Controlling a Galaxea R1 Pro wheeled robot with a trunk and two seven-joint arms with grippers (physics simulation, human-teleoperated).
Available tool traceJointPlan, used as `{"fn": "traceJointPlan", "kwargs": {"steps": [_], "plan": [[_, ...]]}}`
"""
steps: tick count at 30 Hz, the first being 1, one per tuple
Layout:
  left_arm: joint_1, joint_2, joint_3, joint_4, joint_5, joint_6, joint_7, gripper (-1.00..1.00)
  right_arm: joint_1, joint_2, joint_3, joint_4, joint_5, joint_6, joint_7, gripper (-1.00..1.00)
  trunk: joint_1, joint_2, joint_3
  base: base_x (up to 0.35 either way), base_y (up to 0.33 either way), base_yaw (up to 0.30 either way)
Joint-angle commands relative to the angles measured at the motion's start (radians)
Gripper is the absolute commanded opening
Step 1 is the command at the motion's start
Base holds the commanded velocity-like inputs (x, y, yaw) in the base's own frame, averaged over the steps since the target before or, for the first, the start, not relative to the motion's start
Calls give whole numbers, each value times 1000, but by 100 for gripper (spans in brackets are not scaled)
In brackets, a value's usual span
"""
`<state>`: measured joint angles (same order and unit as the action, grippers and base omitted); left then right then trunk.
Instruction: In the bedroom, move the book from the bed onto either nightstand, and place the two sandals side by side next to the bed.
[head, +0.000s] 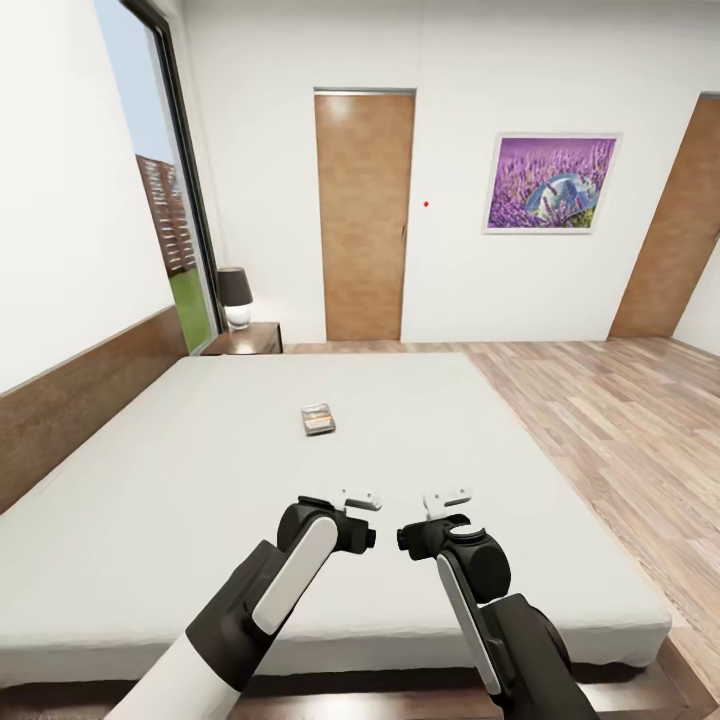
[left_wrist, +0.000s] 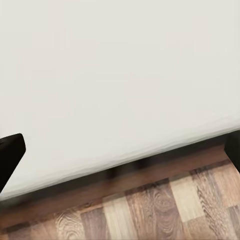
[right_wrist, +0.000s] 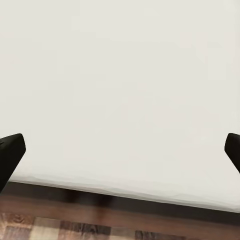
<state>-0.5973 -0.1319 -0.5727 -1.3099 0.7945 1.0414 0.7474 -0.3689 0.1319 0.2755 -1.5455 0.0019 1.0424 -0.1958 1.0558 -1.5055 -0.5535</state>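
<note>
The book (head: 318, 419), small and dark with an orange band, lies flat near the middle of the bed's off-white mattress (head: 200, 480). A dark reddish-brown nightstand (head: 247, 339) stands at the far corner of the bed by the headboard (head: 70, 410), with a lamp on it. My left gripper (head: 358, 500) and right gripper (head: 447, 502) hover side by side over the near part of the mattress, well short of the book. In the wrist views the left gripper (left_wrist: 120, 152) and right gripper (right_wrist: 120, 152) both stand open and hold nothing. The sandals are out of view.
A dark-shaded lamp (head: 236, 296) takes up part of the nightstand top. Wood-plank floor (head: 620, 420) runs along the bed's right side. Two brown doors (head: 364, 216) and a lavender picture (head: 551, 184) are on the far wall, a tall window (head: 165, 190) at left.
</note>
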Motion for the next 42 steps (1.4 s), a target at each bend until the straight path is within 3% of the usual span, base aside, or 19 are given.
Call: {"fn": "traceJointPlan", "kwargs": {"steps": [1, 26, 42], "plan": [[-1, 0, -1, 0, 9, 2, 10, 100, -1, 0, 1, -1, 0, 5, -3, 100, 0, -1, -1, 0, 0, 25], [-1, 0, -1, 39, 13, -18, 10, 100, -1, 0, 3, -1, 0, 5, -4, 100, 0, -1, -2, 0, 6, 6], [-1, 1, -1, 38, 17, -20, 10, 100, -1, 1, 6, -1, 1, 5, -4, 100, 0, -1, -2, 0, 101, 0]]}}
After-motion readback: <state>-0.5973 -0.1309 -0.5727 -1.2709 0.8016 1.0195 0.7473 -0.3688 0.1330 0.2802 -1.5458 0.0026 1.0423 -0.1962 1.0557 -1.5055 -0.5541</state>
